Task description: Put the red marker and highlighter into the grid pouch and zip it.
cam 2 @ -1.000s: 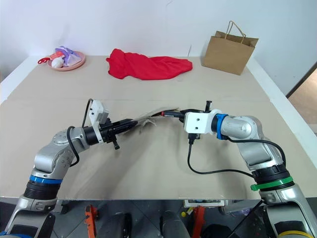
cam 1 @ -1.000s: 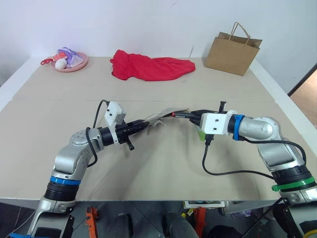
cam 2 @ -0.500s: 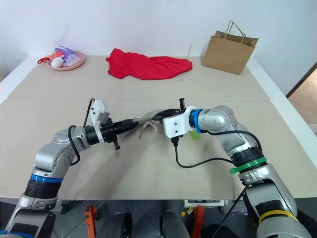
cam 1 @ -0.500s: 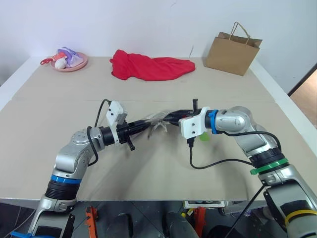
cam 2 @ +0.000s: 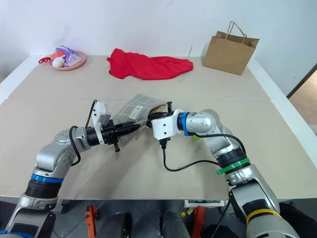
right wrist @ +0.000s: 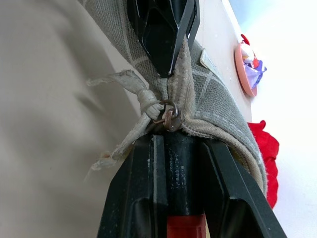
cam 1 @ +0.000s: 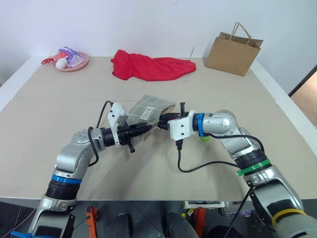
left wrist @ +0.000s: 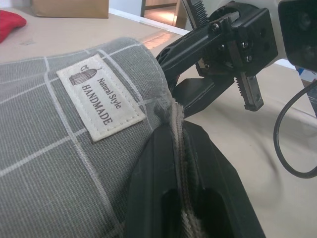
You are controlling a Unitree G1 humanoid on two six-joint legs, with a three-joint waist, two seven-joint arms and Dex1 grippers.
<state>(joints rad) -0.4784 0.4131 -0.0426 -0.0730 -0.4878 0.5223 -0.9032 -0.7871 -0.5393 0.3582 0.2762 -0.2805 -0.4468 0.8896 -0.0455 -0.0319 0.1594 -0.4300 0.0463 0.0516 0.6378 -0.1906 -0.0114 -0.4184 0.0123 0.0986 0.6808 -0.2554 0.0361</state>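
Note:
The grey grid pouch (cam 1: 144,110) is held up off the table, its broad face and white label (left wrist: 101,101) showing. My left gripper (cam 1: 150,127) is shut on the pouch's zipper edge. My right gripper (cam 1: 162,119) comes in from the right, shut on the red marker (right wrist: 181,163). The marker's black barrel points at the pouch mouth beside the zipper pull cord (right wrist: 130,113). A bit of the green highlighter (cam 1: 205,137) lies on the table, mostly hidden behind my right forearm.
A red cloth (cam 1: 148,67) lies at the back middle of the table. A brown paper bag (cam 1: 233,48) stands at the back right, and a pink plate (cam 1: 79,65) with toys sits at the back left.
My right gripper has moved left with the marker up to the pouch mouth. The pouch now shows its broad gridded face. The left gripper stayed in place.

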